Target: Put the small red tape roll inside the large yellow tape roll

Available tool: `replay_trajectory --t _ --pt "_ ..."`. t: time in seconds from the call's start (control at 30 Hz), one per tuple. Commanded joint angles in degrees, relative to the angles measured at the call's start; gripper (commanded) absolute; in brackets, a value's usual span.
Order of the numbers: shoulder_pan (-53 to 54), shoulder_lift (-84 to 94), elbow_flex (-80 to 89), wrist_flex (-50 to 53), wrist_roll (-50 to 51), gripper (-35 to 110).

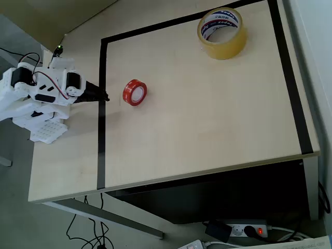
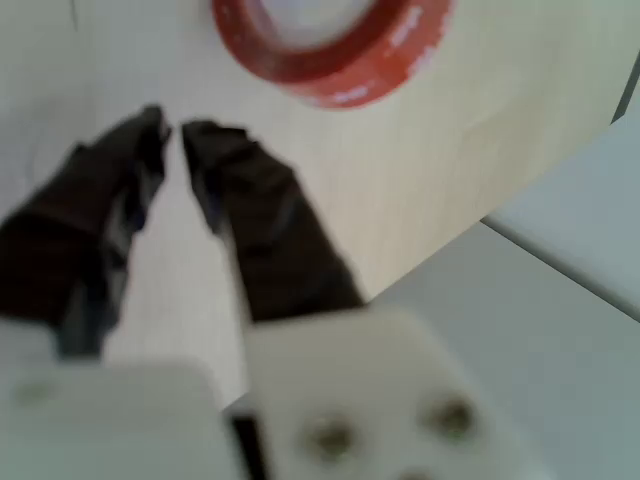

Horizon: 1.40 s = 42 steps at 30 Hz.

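Observation:
The small red tape roll (image 1: 134,92) lies flat on the wooden table (image 1: 197,124), left of centre in the overhead view. The large yellow tape roll (image 1: 228,49) lies at the far right back, well apart from it. My gripper (image 1: 105,96) reaches in from the left, its black fingertips a short way left of the red roll and over the black tape line. In the wrist view the red roll (image 2: 345,75) sits at the top edge, just beyond the gripper (image 2: 173,130). The two fingers stand shut, tips almost touching, with nothing between them.
A black tape line (image 1: 101,119) frames a rectangle on the table. The white arm base (image 1: 36,96) stands at the table's left edge. A power strip (image 1: 244,229) and cables lie on the floor below the front edge.

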State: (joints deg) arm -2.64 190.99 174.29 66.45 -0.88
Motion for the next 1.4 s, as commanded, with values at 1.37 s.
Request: replay_trajectory --t 1.37 --pt "-7.38 -20.83 -20.39 5.45 -2.99 0"
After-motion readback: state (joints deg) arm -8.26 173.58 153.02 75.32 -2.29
